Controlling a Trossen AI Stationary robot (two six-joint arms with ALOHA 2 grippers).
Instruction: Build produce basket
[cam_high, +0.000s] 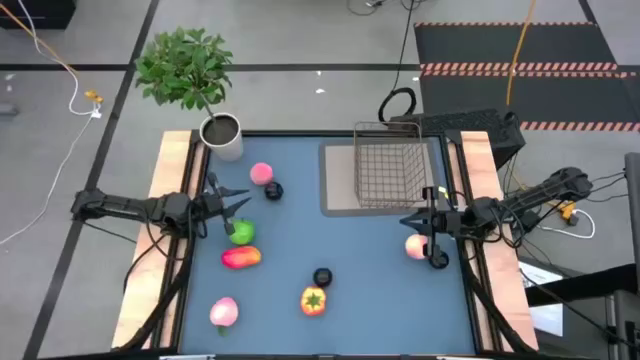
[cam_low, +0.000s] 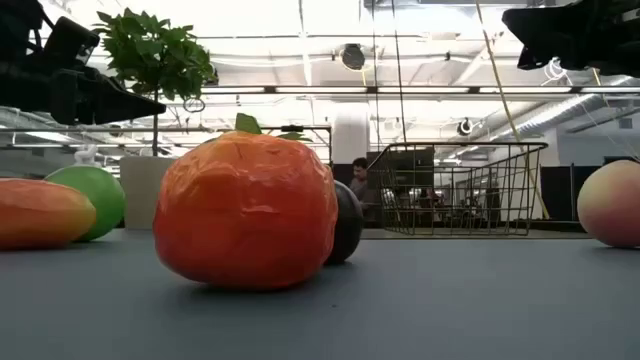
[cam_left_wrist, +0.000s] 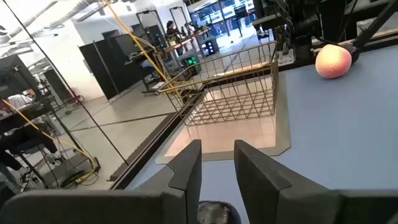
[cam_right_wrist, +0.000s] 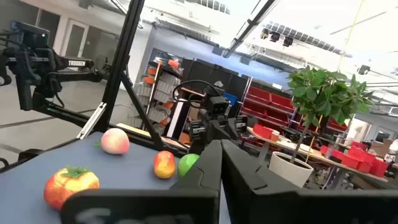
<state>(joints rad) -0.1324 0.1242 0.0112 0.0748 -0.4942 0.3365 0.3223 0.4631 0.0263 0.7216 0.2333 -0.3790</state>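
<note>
The wire-mesh basket (cam_high: 387, 167) stands upright on a beige mat (cam_high: 338, 182) at the table's far right, with nothing in it. The produce lies loose on the blue table: a pink peach (cam_high: 262, 173), a dark ball (cam_high: 275, 191), a green apple (cam_high: 242, 233), a red-orange piece (cam_high: 241, 257), another peach (cam_high: 224, 312), an orange pepper (cam_high: 313, 300), a second dark ball (cam_high: 322, 277) and a third peach (cam_high: 416, 246). My left gripper (cam_high: 238, 207) is open and empty above the table, just beyond the apple. My right gripper (cam_high: 408, 221) is shut and empty, beside the third peach.
A white pot (cam_high: 223, 135) with a leafy plant (cam_high: 186, 66) stands at the table's far left corner. Wooden rails (cam_high: 163, 230) run along the left and right edges. Bare table lies between the basket and the fruit.
</note>
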